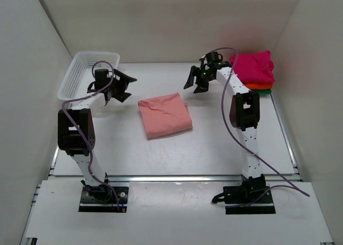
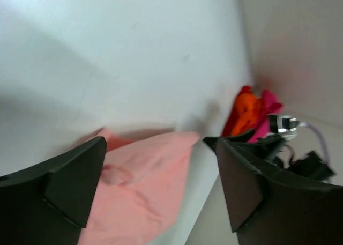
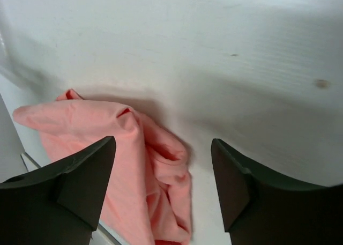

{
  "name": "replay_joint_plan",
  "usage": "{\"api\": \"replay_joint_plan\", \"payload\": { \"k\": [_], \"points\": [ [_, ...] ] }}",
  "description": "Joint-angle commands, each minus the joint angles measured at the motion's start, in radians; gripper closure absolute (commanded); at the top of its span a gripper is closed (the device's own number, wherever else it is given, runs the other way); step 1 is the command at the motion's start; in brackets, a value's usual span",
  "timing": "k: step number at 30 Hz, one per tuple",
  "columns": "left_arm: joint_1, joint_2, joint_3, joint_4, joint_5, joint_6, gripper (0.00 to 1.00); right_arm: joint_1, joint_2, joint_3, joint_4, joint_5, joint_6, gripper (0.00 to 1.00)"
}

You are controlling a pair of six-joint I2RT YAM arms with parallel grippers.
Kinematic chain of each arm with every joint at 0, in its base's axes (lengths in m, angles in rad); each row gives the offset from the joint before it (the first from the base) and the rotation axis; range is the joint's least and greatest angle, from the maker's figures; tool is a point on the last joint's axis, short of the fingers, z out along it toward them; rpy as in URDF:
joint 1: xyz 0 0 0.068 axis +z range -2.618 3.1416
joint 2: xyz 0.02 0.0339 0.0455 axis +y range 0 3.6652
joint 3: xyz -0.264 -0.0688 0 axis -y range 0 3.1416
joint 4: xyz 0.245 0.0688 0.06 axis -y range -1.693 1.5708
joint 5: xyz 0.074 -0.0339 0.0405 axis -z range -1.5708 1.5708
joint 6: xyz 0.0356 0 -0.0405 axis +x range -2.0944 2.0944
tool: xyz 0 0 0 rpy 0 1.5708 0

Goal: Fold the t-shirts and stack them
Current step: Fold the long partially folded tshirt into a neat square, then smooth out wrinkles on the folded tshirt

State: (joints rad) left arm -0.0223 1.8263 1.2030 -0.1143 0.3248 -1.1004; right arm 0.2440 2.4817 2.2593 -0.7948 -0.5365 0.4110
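A salmon-pink t-shirt (image 1: 165,114) lies folded into a rectangle in the middle of the table, also seen in the left wrist view (image 2: 136,191) and right wrist view (image 3: 134,170). My left gripper (image 1: 126,87) hovers open to its upper left, nothing between its fingers. My right gripper (image 1: 196,80) hangs open to its upper right, also empty. A stack of folded t-shirts sits at the back right: magenta (image 1: 253,67) on top, orange (image 1: 260,86) and a green edge (image 1: 265,92) beneath. The left wrist view shows that stack (image 2: 251,112) in the distance.
A white plastic mesh basket (image 1: 86,73) stands at the back left, just behind my left arm. White walls close in the table on three sides. A metal rail (image 1: 177,176) runs along the near table edge.
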Motion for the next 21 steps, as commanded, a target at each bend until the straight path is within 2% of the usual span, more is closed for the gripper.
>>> {"api": "replay_joint_plan", "payload": {
  "k": [1,2,3,4,6,9,14,21],
  "points": [
    [0.021,0.014,0.075,0.191,0.094,-0.012,0.01,-0.045,-0.136,-0.026,0.058,0.0,-0.021,0.36],
    [0.021,0.033,0.09,0.189,0.141,-0.027,0.01,-0.04,-0.154,-0.044,0.065,-0.017,-0.031,0.44],
    [0.019,0.04,0.086,0.186,0.178,-0.038,0.01,-0.038,-0.168,-0.061,0.069,-0.042,-0.031,0.61],
    [0.022,0.051,0.089,0.182,0.195,-0.035,0.01,-0.029,-0.173,-0.082,0.071,-0.048,-0.038,0.67],
    [-0.001,0.036,0.046,0.169,0.23,-0.007,0.01,0.0,-0.2,-0.115,0.075,-0.071,-0.046,0.63],
    [-0.016,-0.014,-0.078,0.217,0.243,-0.019,0.02,0.024,-0.227,-0.176,0.085,-0.077,-0.066,0.45],
    [-0.005,-0.03,-0.145,0.208,0.283,0.034,0.02,0.038,-0.204,-0.218,0.143,-0.135,-0.118,0.43],
    [-0.027,-0.01,-0.177,0.249,0.286,0.079,0.01,0.035,-0.066,-0.089,0.184,-0.111,-0.146,0.42]
  ]
}}
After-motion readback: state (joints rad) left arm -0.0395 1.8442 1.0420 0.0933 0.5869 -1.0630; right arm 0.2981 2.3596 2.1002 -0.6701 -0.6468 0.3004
